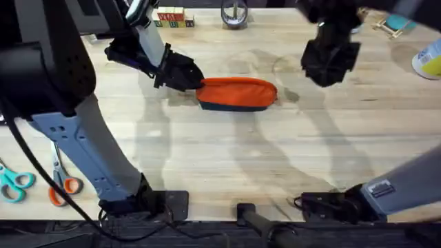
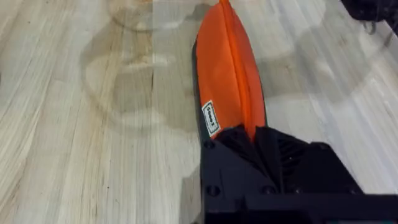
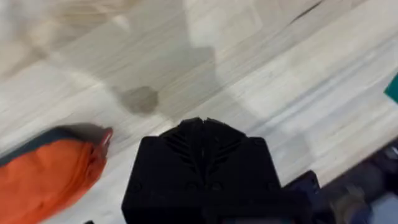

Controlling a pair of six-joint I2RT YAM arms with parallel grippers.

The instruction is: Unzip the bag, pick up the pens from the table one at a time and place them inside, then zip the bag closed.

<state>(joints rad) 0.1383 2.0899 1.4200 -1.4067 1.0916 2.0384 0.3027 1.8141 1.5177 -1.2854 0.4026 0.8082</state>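
I see the bag (image 1: 238,94) lying lengthwise left-to-right mid-frame; my left gripper (image 1: 195,80) pinches its left end, while the right gripper (image 1: 329,65), fingers together and empty, hovers upper right.

Pale wood table (image 1: 227,155), orange bag (image 1: 238,93) lying mid-table, 2 scissors (image 1: 38,182) near its left edge

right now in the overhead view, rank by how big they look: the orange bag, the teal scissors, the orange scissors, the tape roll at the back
1. the bag
2-3. the teal scissors and orange scissors: too alike, both partly hidden
4. the tape roll, though it lies farther from the camera
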